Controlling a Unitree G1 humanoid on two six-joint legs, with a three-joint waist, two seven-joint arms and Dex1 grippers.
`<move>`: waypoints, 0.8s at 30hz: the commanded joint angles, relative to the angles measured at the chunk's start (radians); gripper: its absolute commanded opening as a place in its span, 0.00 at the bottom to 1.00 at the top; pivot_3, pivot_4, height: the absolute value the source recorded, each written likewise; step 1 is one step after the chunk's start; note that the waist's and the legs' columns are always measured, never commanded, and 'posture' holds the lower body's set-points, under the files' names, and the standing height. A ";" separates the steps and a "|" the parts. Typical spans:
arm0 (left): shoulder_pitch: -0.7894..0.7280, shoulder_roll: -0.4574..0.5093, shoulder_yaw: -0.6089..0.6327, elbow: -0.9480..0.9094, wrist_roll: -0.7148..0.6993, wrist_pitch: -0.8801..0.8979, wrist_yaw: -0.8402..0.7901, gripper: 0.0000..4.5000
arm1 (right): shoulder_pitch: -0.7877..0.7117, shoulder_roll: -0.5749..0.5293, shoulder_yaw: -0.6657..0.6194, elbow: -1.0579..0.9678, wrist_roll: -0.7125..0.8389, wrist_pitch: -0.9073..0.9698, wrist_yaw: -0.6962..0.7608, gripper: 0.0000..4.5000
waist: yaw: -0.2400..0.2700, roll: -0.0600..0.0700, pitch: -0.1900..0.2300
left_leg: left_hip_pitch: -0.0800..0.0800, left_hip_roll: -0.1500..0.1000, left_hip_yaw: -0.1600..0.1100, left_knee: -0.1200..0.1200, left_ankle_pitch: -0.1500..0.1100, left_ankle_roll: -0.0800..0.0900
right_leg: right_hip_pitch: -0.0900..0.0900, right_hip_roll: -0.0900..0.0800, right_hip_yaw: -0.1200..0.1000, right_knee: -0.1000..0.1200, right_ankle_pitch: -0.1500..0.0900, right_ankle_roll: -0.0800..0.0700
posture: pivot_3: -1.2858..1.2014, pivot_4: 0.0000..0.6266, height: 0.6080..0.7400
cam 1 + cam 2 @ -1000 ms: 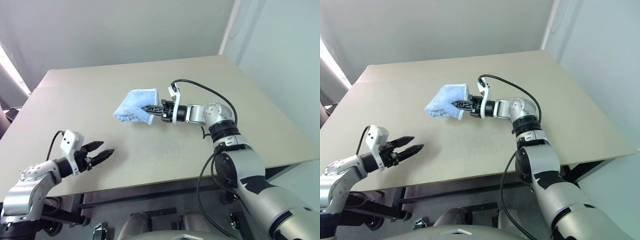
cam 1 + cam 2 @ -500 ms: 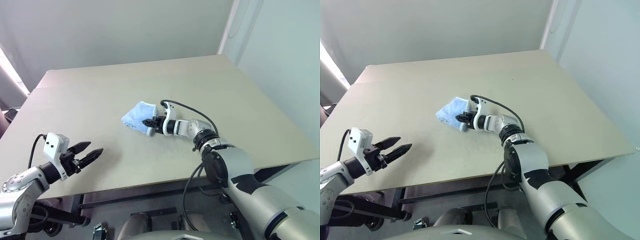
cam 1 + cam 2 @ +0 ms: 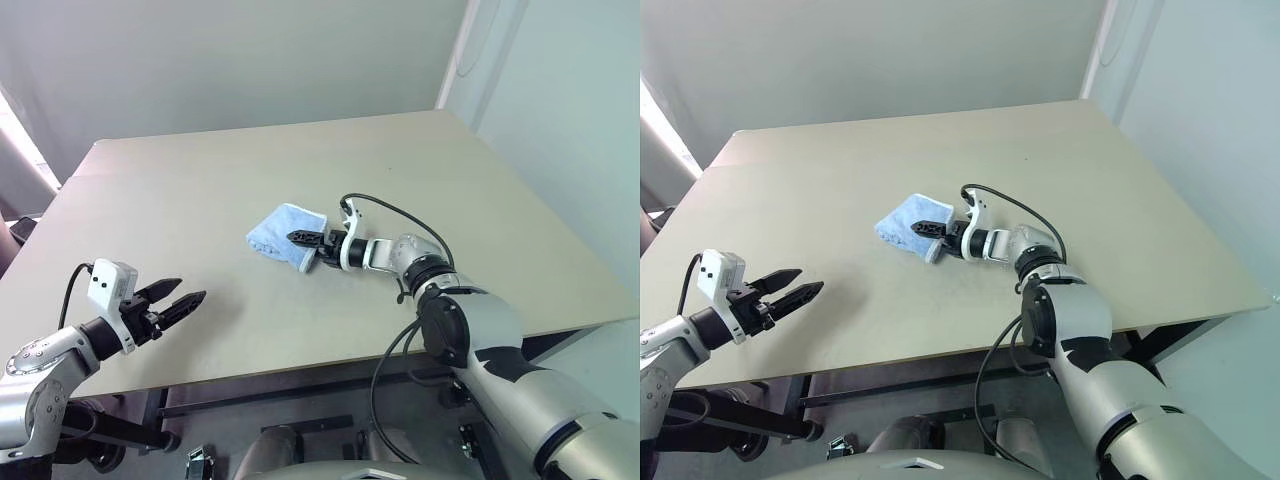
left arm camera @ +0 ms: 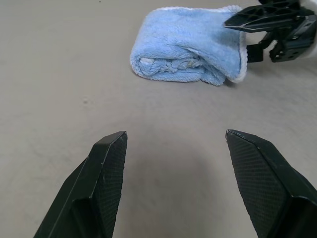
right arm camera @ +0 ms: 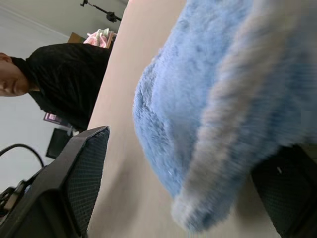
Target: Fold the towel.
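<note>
The towel is a light blue terry cloth with white edging, lying folded into a thick bundle on the beige table. My right gripper is at the towel's right end, open, with one finger over the white-edged border and one below it; the cloth lies between the fingers without being pinched. My left gripper is open near the table's front left, well apart from the towel, with nothing between its fingers.
A person in a black top is beyond an edge of the table. The table's front edge runs just below both arms. A white wall corner rises at the back right.
My right gripper has come down with the towel, set it on the table and opened. The towel was held in the air and now lies flat. The left gripper has moved a little to the left.
</note>
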 commanded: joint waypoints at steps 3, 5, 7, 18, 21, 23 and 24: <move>-0.055 0.027 -0.003 0.018 -0.003 0.007 -0.014 0.75 | 0.063 -0.084 0.091 -0.160 -0.041 0.098 0.154 0.99 | 0.001 0.000 0.000 | 0.000 0.000 0.000 0.000 0.000 0.000 | 0.001 0.000 0.000 0.000 0.000 0.000 | 0.52 0.00 1.00; -0.067 0.031 0.006 0.025 -0.019 0.019 -0.020 0.75 | 0.146 -0.131 0.166 -0.348 -0.032 0.160 0.249 0.99 | 0.004 0.000 0.000 | -0.001 0.000 0.000 0.000 0.000 0.000 | 0.001 0.000 0.000 0.000 0.000 0.000 | 0.52 0.00 1.00; -0.072 0.033 0.014 0.038 -0.025 0.017 -0.031 0.75 | 0.307 -0.183 0.228 -0.673 -0.007 0.154 0.295 0.99 | 0.006 -0.001 -0.001 | -0.001 -0.001 0.000 0.000 0.000 0.000 | 0.002 -0.001 0.000 0.000 0.000 0.000 | 0.52 0.00 1.00; -0.097 0.009 -0.022 0.120 0.023 -0.039 -0.042 0.75 | 0.787 -0.288 0.250 -1.248 -0.025 -0.470 0.354 0.99 | 0.003 -0.002 0.000 | 0.003 0.001 0.002 0.002 -0.004 -0.004 | 0.005 -0.002 -0.001 0.000 -0.001 0.001 | 0.52 0.00 1.00; -0.067 0.006 -0.034 0.134 0.055 -0.065 -0.046 0.75 | 0.758 -0.298 0.227 -1.221 -0.008 -0.479 0.323 0.99 | 0.007 -0.002 0.000 | 0.003 0.002 0.001 0.003 -0.004 -0.004 | 0.005 -0.002 -0.001 0.000 -0.001 0.001 | 0.52 0.00 1.00; -0.042 -0.003 -0.026 0.133 0.063 -0.087 -0.050 0.75 | 0.747 -0.316 0.235 -1.204 -0.010 -0.479 0.330 0.99 | 0.010 -0.002 0.000 | 0.003 0.002 0.001 0.003 -0.004 -0.004 | 0.005 -0.002 -0.002 0.000 0.000 -0.002 | 0.52 0.00 1.00; -0.035 -0.002 -0.023 0.137 0.067 -0.096 -0.054 0.75 | 0.743 -0.318 0.240 -1.199 -0.010 -0.479 0.330 0.99 | 0.012 -0.002 -0.001 | 0.003 0.002 0.001 0.003 -0.004 -0.004 | 0.005 -0.002 -0.002 0.000 0.000 -0.002 | 0.52 0.00 1.00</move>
